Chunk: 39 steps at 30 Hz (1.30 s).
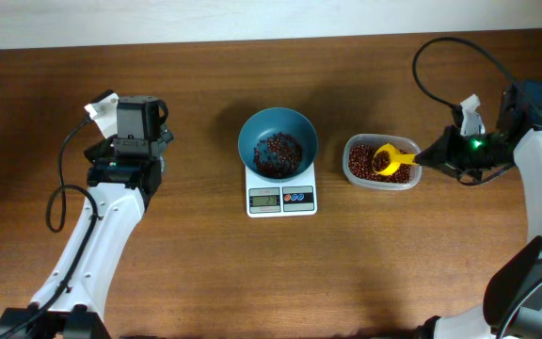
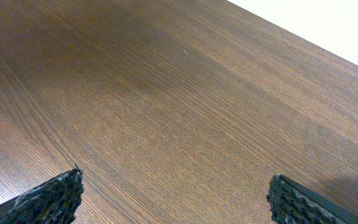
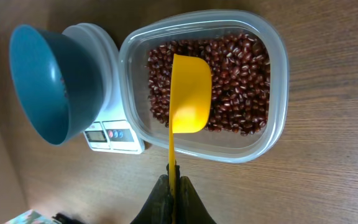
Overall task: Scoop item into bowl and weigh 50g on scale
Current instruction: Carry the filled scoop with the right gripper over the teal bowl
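Though illegible from overhead, display (image 1: 266, 199) on scale (image 1: 309, 184) beneath bowl (image 1: 252, 135).

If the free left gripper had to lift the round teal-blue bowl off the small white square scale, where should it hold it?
Probably the thin rim of the bowl on its left side, coming down from above, one finger inside and one outside: the smooth walls flare outward, and the red-brown beans lie only at the bottom.
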Each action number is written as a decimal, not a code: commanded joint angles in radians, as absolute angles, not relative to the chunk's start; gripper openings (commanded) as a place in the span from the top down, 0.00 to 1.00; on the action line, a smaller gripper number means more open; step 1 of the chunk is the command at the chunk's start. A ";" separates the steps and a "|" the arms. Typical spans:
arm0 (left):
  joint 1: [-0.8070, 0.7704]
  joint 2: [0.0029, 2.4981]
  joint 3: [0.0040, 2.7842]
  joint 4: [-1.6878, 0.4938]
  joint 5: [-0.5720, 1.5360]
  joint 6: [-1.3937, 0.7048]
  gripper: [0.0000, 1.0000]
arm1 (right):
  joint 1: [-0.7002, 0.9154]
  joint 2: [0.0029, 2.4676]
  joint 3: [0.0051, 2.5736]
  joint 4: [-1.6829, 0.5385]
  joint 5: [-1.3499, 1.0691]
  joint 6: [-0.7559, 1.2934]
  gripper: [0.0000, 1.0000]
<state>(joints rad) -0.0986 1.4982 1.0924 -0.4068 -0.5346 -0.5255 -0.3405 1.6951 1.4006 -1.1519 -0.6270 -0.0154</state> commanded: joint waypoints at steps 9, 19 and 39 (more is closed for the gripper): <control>-0.095 1.511 1.104 -0.405 -0.538 -0.538 0.01 | -0.401 1.665 1.393 -1.168 -0.801 -0.077 0.96; -0.095 1.511 1.104 -0.405 -0.538 -0.538 0.01 | -0.419 1.618 1.393 -1.186 -0.902 -0.097 0.96; -0.095 1.511 1.104 -0.405 -0.538 -0.538 0.01 | -0.141 1.545 1.564 -1.200 -0.931 0.017 0.96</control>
<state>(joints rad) -0.0986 1.4982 1.0924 -0.4068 -0.5346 -0.5255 -0.1913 1.5642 1.5402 -1.2297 -0.9112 -0.0208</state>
